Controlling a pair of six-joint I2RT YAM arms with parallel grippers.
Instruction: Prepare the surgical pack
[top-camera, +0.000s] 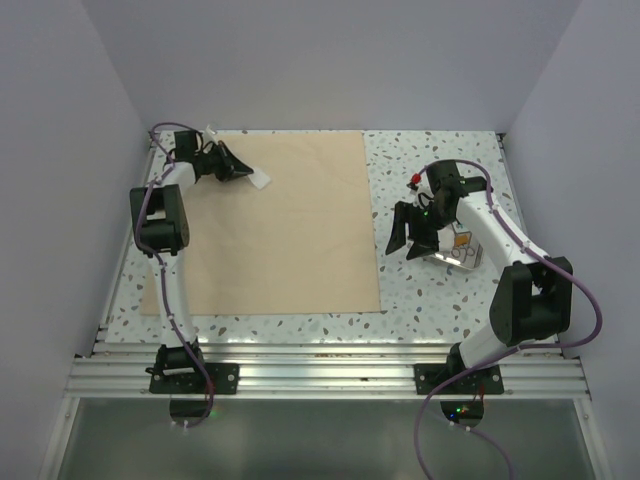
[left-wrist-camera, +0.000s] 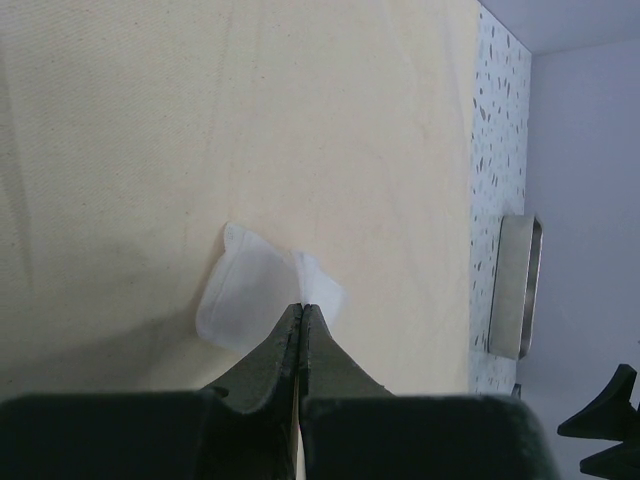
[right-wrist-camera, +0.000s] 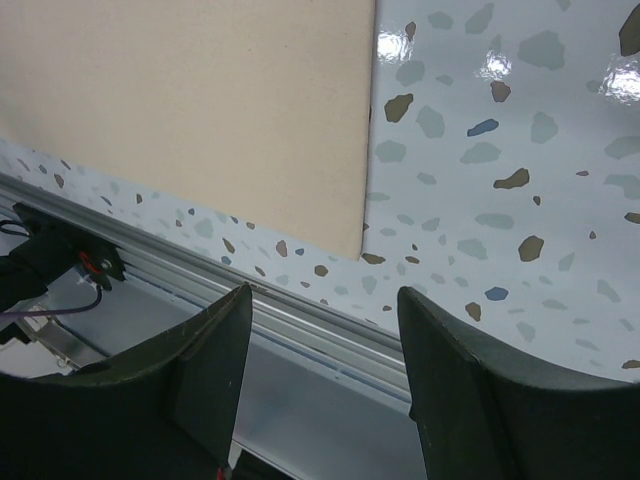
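Gauze first, on the left: the left gripper (left-wrist-camera: 302, 312) is clamped tight on the edge of a white gauze square (left-wrist-camera: 250, 295), which lies on the far left part of the tan sheet (top-camera: 280, 230). Further right, the right gripper (right-wrist-camera: 325, 295) hangs with jaws spread and nothing between them, over the speckled table (right-wrist-camera: 500, 150) beside the sheet's right edge. Beneath that arm the steel tray (top-camera: 462, 252) sits on the table, clear of the sheet.
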